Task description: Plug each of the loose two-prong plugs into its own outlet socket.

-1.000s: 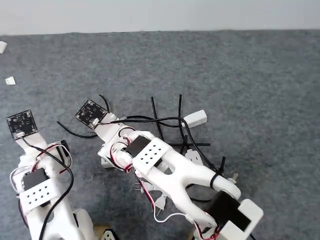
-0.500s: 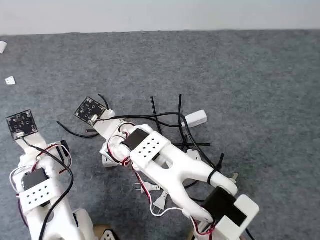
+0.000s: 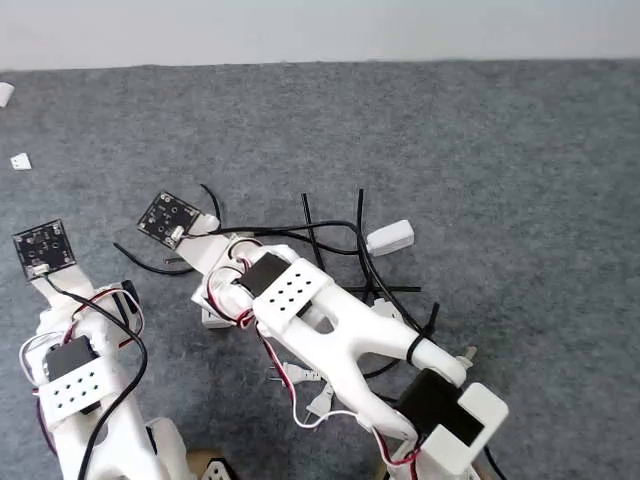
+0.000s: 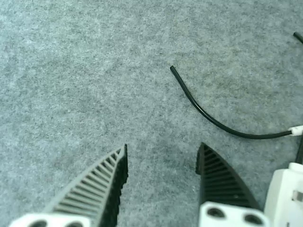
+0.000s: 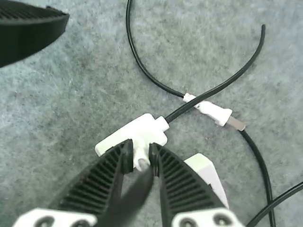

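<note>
Surface is grey carpet (image 3: 520, 180) with a pale wall strip (image 3: 320, 30) along the top of the high view. Two small white scraps (image 3: 20, 161) lie at the upper left.

Task parts sit mid-frame in a tangle of black cables (image 3: 335, 232). A white socket (image 3: 390, 237) lies just right of centre, with a cable running into it. In the right wrist view we see a two-prong plug (image 5: 210, 111) lying flat on the carpet, metal prong exposed, where two cables cross.

The right arm (image 3: 330, 325) stretches from the lower right of the high view towards the centre left, wrist low over the carpet. The right gripper (image 5: 139, 144) is pinched on the end of a white connector body (image 5: 135, 132) – fingers nearly together, a cable leaving the far end of that body. We can't tell whether it is a plug or a socket. A second white block (image 5: 206, 172) lies just beside it.

The left arm (image 3: 75, 385) is at the lower left of the high view. The left gripper (image 4: 163, 147) has its jaws apart over bare carpet, nothing between them – a loose cable end (image 4: 189, 94) is near.
</note>
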{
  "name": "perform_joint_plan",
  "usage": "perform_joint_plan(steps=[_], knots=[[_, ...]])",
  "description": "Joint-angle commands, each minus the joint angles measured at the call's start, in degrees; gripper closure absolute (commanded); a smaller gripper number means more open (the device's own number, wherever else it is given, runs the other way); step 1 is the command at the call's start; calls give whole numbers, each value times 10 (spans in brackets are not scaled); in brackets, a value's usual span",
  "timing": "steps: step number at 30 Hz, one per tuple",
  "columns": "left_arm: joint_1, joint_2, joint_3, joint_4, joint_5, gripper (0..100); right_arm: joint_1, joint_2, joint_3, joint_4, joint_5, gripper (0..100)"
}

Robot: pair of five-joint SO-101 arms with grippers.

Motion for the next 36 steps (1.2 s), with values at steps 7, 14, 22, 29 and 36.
perform_joint_plan(steps=[7, 14, 22, 29, 36], knots=[[1, -5, -20, -21, 4, 779, -2, -1, -47, 17, 27, 990], [2, -5, -20, -21, 4, 779, -2, 45, -66, 25, 36, 990], [2, -5, -20, -21, 4, 779, -2, 130, -142, 78, 35, 990], [2, -5, -20, -21, 4, 779, -1, 110, -141, 102, 34, 990], [2, -5, -20, -21, 4, 779, 0, 134, -142, 141, 38, 990]])
